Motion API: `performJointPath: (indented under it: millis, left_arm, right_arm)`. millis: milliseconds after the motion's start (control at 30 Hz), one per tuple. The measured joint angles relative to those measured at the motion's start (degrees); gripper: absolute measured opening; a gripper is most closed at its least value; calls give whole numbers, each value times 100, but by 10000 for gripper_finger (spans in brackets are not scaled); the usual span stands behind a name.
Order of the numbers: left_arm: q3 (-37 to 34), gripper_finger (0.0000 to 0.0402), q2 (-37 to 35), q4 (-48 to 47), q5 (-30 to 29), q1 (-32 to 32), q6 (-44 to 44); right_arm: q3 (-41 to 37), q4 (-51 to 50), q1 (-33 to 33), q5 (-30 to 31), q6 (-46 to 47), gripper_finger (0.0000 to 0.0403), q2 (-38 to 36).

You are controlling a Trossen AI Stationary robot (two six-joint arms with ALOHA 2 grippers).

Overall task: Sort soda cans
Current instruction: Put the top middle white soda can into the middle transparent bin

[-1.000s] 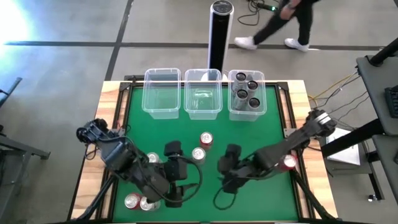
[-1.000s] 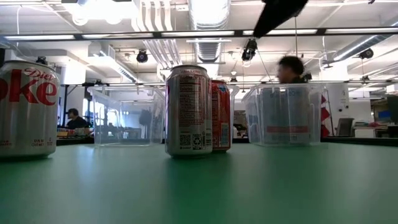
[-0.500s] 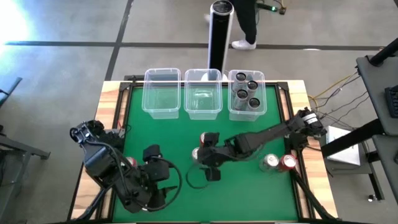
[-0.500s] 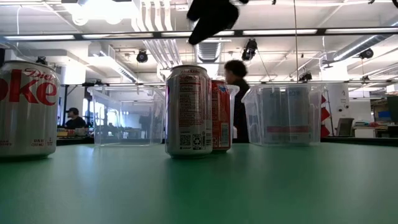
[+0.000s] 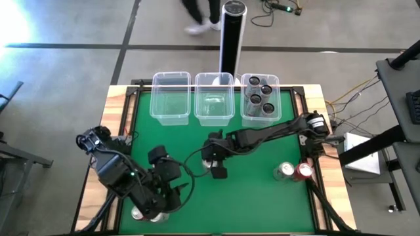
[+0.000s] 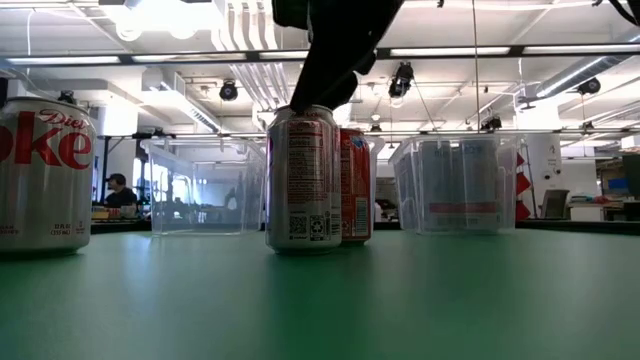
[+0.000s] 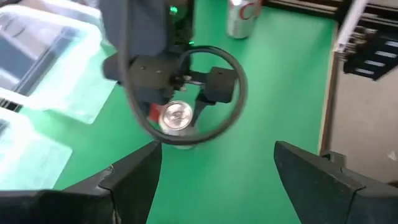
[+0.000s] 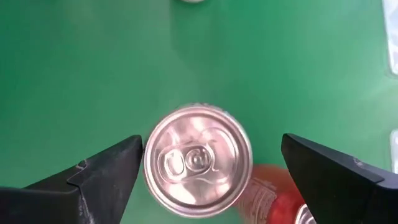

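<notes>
High view: right gripper (image 5: 214, 159), fingers spread wide, has shifted from right of centre to directly above the silver can (image 8: 198, 160); left gripper (image 5: 164, 172), also wide, waits lower left.

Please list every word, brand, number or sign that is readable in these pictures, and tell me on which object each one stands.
"Diet" and "oke" (the brand name is cut off by the picture's edge): on the silver can at the left of the low view.
Fine print and barcode on the middle silver can: too small to read.
Red-white band on the cans in the right clear tub: blurred, unreadable.
A partial red letter, perhaps "C", on a can in the left wrist view: not readable as a word.
</notes>
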Motion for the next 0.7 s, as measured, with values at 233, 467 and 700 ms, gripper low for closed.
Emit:
performJointPath:
  millis: [233,467,700]
  left_arm:
    - [-27,294,0,5,2,307,291]
    - [-27,294,-42,7,-5,465,620]
    - [-27,294,-96,9,-135,514,722]
  right_arm:
    - [-10,102,-52,-279,-6,380,177]
    - [-17,50,37,-323,160,379,441]
    - [-15,34,32,-287,161,333,441]
